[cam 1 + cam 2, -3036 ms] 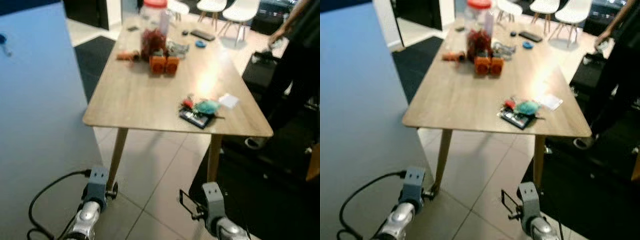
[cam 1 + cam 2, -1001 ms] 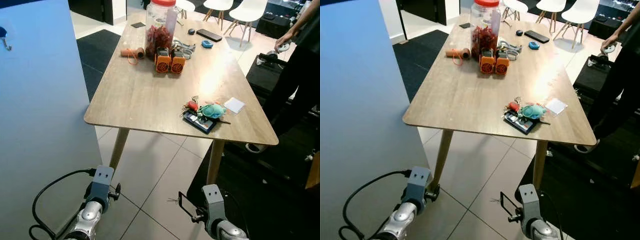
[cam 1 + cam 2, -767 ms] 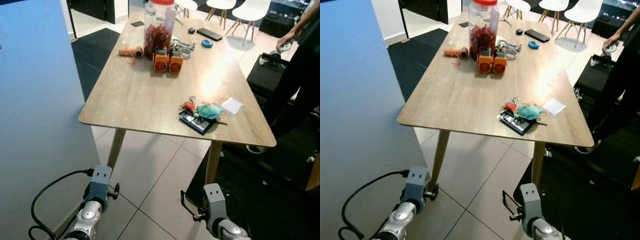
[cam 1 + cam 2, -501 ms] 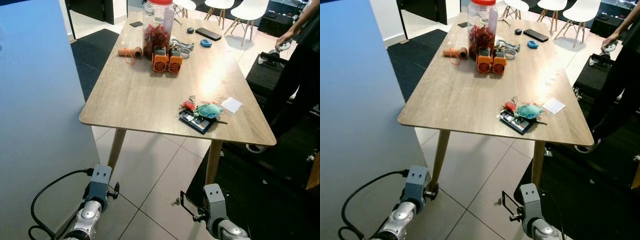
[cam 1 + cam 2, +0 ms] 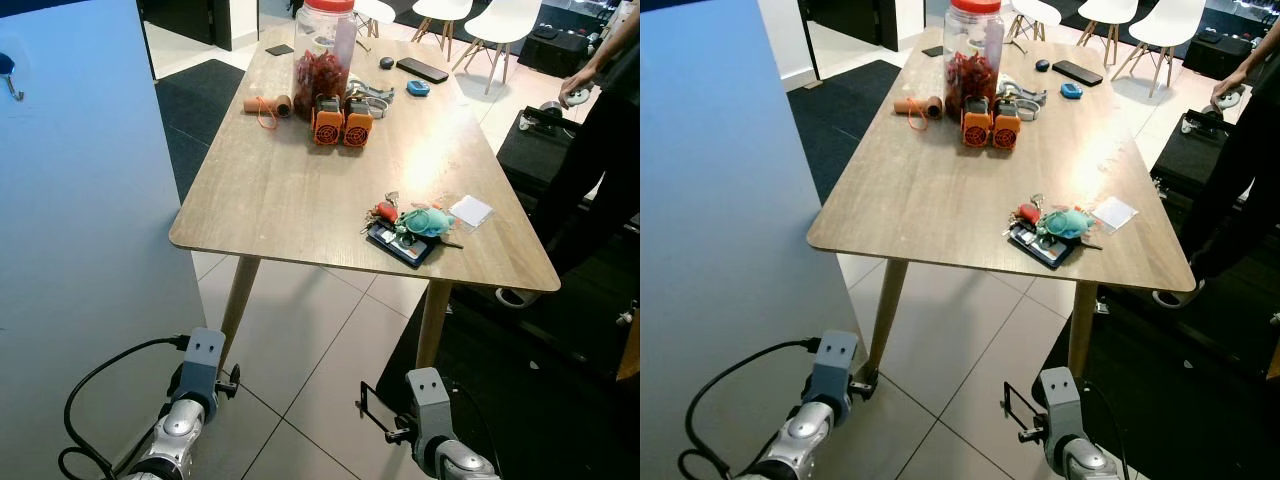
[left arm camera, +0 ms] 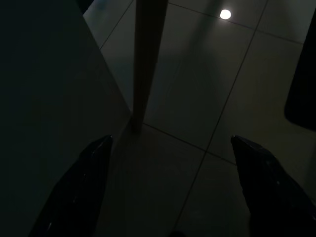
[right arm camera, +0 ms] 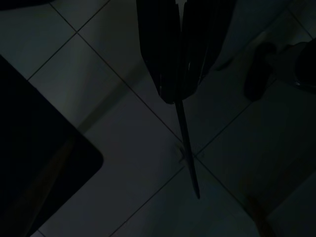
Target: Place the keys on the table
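My right gripper hangs low over the tiled floor, in front of the wooden table. It is shut on a thin black loop of the keys, which sticks out stiffly from the fingers. A small pale bit sits near the loop's end, too dark to make out. The left gripper is open and idle beside a table leg. On the table's right side lies another bunch of keys with a teal plush on a dark card.
A red-lidded jar, two orange blocks, a twine spool and a phone stand at the far end. A blue-white wall panel is close on my left. A person in dark clothes stands right of the table, over a black mat.
The head view has swayed a little from side to side. Both arms hang as before, and the loop stays in the right gripper. Things on the table have not moved.
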`<state>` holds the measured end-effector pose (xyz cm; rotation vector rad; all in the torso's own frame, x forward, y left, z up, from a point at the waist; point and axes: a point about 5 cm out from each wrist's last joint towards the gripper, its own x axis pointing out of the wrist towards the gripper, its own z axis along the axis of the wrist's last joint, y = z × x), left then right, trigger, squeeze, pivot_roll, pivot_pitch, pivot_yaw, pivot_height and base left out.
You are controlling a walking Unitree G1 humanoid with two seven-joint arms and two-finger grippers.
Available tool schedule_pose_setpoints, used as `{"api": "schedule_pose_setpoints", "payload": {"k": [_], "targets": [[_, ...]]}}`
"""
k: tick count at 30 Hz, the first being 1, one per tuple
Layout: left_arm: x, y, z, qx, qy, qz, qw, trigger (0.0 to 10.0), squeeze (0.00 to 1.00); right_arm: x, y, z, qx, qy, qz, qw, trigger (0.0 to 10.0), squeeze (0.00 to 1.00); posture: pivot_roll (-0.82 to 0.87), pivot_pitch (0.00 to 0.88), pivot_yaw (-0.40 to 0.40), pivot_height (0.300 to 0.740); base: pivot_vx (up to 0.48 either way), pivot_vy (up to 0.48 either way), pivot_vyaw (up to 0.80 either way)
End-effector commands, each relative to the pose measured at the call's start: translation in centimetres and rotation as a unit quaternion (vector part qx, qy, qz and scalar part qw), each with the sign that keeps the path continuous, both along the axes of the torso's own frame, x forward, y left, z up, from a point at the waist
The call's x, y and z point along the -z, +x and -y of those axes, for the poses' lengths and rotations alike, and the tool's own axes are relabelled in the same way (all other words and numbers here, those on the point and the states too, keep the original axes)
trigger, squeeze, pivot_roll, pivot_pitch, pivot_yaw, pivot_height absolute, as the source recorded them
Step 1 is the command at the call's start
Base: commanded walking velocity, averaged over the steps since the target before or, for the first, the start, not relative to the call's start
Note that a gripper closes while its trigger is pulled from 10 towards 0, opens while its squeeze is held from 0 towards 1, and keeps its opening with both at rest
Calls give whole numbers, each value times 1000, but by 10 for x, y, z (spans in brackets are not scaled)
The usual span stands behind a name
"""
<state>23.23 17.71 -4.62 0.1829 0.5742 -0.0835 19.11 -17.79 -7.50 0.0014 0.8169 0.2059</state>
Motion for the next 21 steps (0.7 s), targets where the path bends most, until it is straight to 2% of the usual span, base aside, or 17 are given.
{"api": "schedule_pose_setpoints", "payload": {"k": [1, 6, 21], "targets": [[2, -1, 6, 3, -2, -8, 1000, 10000, 0, 1, -2, 1, 10, -1, -5, 1000, 10000, 0, 70, 19, -72, 740, 0, -480, 0], [3, -1, 3, -22, -24, -15, 999, 10000, 0, 2, -4, 1, 12, 0, -6, 1000, 10000, 0, 66, 20, -67, 740, 0, 0, 0], [4, -2, 4, -8, -22, -23, 999, 10000, 0, 4, -9, 5, 21, -7, -13, 1000, 10000, 0, 63, 28, -64, 740, 0, 0, 0]]}}
